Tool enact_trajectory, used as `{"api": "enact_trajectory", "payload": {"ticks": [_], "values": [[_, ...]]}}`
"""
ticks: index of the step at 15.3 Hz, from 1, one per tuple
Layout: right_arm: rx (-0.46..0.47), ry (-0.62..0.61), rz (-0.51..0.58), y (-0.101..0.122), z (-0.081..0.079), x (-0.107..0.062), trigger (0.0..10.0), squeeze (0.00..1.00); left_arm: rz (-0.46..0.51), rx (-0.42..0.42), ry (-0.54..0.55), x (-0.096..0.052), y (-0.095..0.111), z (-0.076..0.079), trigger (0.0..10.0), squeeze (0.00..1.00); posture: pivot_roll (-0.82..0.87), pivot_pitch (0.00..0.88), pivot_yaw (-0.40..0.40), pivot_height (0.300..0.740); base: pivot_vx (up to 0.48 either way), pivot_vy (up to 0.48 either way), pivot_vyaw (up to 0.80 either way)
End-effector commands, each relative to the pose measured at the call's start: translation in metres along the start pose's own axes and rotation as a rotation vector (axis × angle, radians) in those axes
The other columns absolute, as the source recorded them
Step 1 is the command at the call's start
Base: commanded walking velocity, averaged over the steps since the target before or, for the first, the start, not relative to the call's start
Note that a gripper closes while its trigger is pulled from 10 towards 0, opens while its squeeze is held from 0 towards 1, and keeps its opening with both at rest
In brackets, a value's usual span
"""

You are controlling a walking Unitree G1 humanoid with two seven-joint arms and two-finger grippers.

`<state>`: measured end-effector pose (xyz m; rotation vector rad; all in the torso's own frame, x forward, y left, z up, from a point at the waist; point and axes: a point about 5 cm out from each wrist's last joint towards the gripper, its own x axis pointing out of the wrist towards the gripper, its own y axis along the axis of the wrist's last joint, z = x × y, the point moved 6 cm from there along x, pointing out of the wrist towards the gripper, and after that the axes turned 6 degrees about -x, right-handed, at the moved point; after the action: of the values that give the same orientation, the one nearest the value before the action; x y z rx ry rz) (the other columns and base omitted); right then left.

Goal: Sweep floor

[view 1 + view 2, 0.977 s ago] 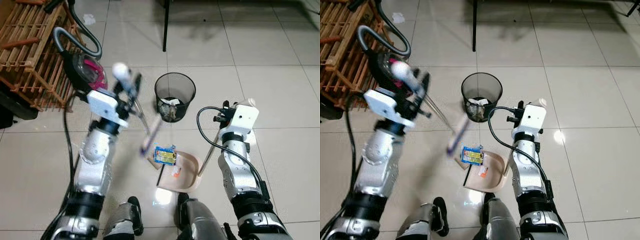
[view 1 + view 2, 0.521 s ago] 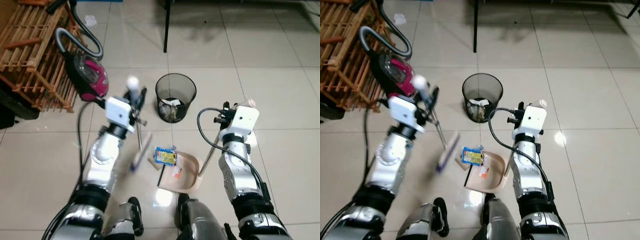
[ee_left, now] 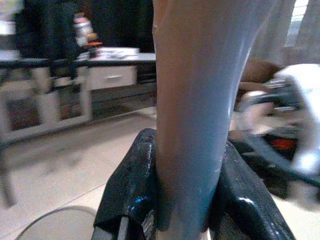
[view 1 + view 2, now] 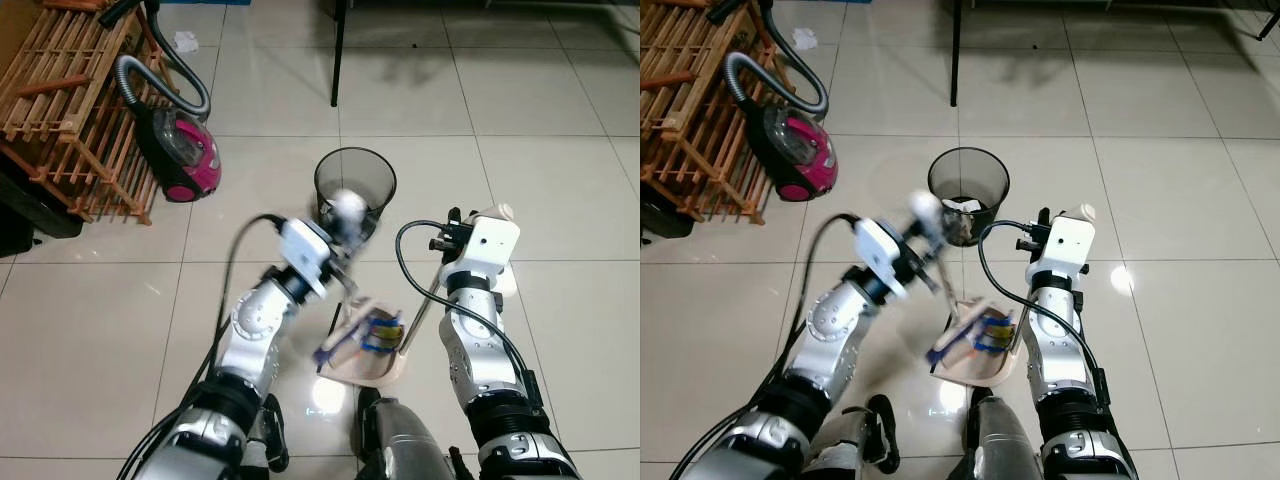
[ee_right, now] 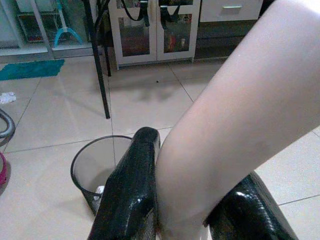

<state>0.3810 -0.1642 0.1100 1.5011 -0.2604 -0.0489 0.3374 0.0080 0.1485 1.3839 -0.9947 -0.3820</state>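
While the broom head sits right at the pan's mouth, here is what your next stroke turns on:

Left gripper (image 4: pixel 345 262): your left jaws are clenched on the broom handle (image 3: pixel 197 110), with a black finger (image 3: pixel 127 200) pressed against each side of it. The arm is blurred, so it looks to be mid-swing.

Broom (image 4: pixel 335 345): its shaft runs down from the left gripper towards 6 o'clock. The bristle head lies at the pan's 9 o'clock edge, touching or just over the lip; the blur hides which.

Right gripper (image 4: pixel 455 232): your right jaws are clamped on the dustpan's upright handle (image 5: pixel 235 125), gripping it near the top.

Dustpan (image 4: pixel 385 365): it rests on the floor tiles (image 4: pixel 100 320) between your two arms, just ahead of the robot's feet, with its open mouth facing 9 o'clock towards the broom.

Litter: the blue and yellow packet (image 4: pixel 382 333) already lies inside the pan, near its 12 o'clock side.

Bin (image 4: pixel 355 190): the black mesh bin stands at 12 o'clock from the pan, nearby, with rubbish in it.

Key relation: the pan is nearer your right arm and the bin lies straight ahead of it, so I judge the lift-and-tip belongs to the right.

Risk: a tilted pan could spill the packet back out of the open mouth.
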Motion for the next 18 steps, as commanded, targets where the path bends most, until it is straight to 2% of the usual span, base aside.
{"api": "enact_trajectory", "payload": {"ticks": [1,2,4,7,8,10,11,12,14,15,16,17,18], "values": [[-0.024,0.01,-0.1,-0.026,0.0,-0.009,10.0,0.0,0.001,-0.025,-0.084,-0.001,0.0,0.014,10.0,0.0,-0.11,0.255,0.002,0.74,0.0,0.0,0.0],[-0.024,0.011,-0.102,-0.026,-0.001,-0.009,10.0,0.0,0.003,-0.029,-0.131,-0.001,0.001,0.02,10.0,0.0,-0.11,0.254,0.002,0.74,0.0,0.0,0.0],[-0.023,0.011,-0.105,-0.027,-0.001,-0.007,10.0,0.0,0.015,-0.011,-0.161,-0.002,0.007,0.021,10.0,0.0,-0.1,0.245,0.004,0.74,0.0,0.0,0.0],[-0.015,0.0,-0.096,-0.023,0.004,-0.003,10.0,0.0,0.06,0.073,-0.102,-0.007,0.027,-0.003,10.0,0.0,-0.08,0.214,0.006,0.74,0.0,0.0,0.0],[0.0,-0.019,-0.088,-0.021,0.011,-0.002,10.0,0.0,0.095,0.091,-0.059,-0.009,0.042,-0.016,10.0,0.0,-0.07,0.202,0.006,0.74,0.0,0.0,0.0],[0.018,-0.051,-0.089,-0.021,0.023,-0.002,10.0,0.0,0.126,0.115,-0.018,-0.013,0.06,-0.03,10.0,0.0,-0.06,0.178,0.007,0.74,0.0,0.0,0.0],[0.039,-0.094,-0.089,-0.021,0.038,-0.003,10.0,0.0,0.125,0.139,0.038,-0.02,0.076,-0.047,10.0,0.0,-0.05,0.16,0.01,0.74,0.0,0.0,0.0],[0.053,-0.119,-0.09,-0.022,0.048,-0.002,10.0,0.0,0.096,0.151,0.084,-0.026,0.08,-0.06,10.0,0.0,-0.05,0.147,0.011,0.74,0.0,0.0,0.0],[0.076,-0.148,-0.081,-0.018,0.06,-0.002,10.0,0.0,-0.001,0.141,0.173,-0.044,0.071,-0.076,10.0,0.0,-0.05,0.121,0.019,0.74,0.0,0.0,0.0],[0.103,-0.167,-0.061,-0.01,0.07,-0.002,10.0,0.0,-0.11,0.136,0.286,-0.069,0.056,-0.09,10.0,0.0,-0.05,0.108,0.023,0.74,0.0,0.0,0.0],[0.124,-0.17,-0.044,-0.003,0.075,-0.001,10.0,0.0,-0.178,0.148,0.367,-0.087,0.046,-0.099,10.0,0.0,-0.05,0.096,0.024,0.74,0.0,0.0,0.0],[0.135,-0.169,-0.034,0.001,0.077,0.0,10.0,0.0,-0.191,0.155,0.399,-0.094,0.044,-0.101,10.0,0.0,-0.05,0.09,0.024,0.74,0.0,0.0,0.0],[0.157,-0.162,-0.015,0.008,0.081,0.0,10.0,0.0,-0.219,0.185,0.474,-0.107,0.041,-0.108,10.0,0.0,-0.05,0.075,0.025,0.74,0.0,0.0,0.0]]}}
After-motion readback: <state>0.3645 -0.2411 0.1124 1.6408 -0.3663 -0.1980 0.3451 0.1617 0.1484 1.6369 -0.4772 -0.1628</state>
